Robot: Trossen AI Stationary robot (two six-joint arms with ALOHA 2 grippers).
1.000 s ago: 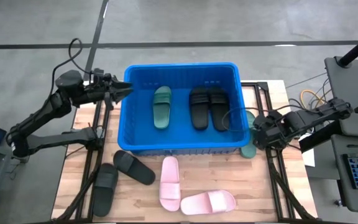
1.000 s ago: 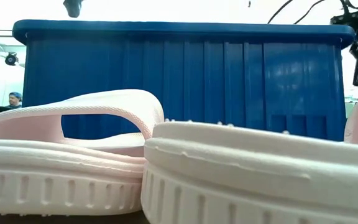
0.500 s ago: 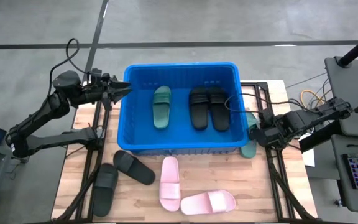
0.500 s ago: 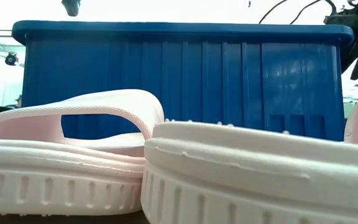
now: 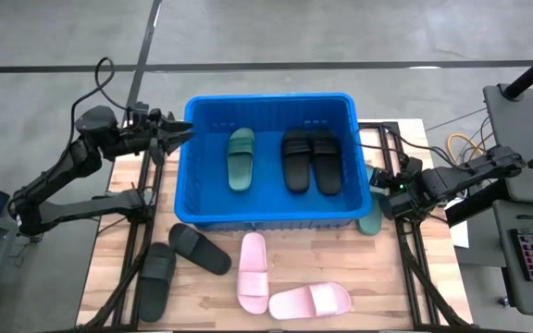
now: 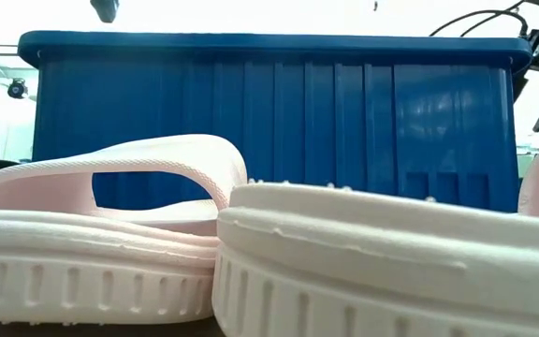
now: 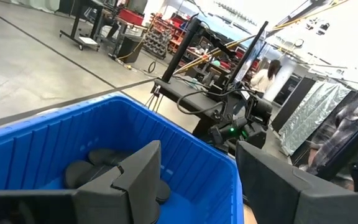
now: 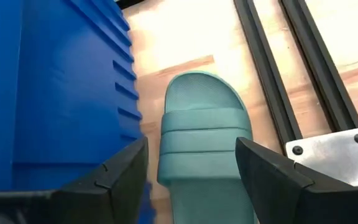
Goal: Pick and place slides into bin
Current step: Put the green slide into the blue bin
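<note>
slides lie split between the ribbed blue bin (image 5: 271, 217) and the plank table (image 5: 387, 296): one green (image 5: 241, 159) and two black (image 5: 309, 160) inside, two black (image 5: 179, 259) and two pink foam ones (image 5: 280, 287) in front. a second green slide (image 8: 201, 146) sits tight against the bin's right wall, the right gripper (image 8: 191, 171) above it, jaws apart. the left gripper (image 5: 179, 132) hangs at the bin's left rim, jaws apart, empty.
</note>
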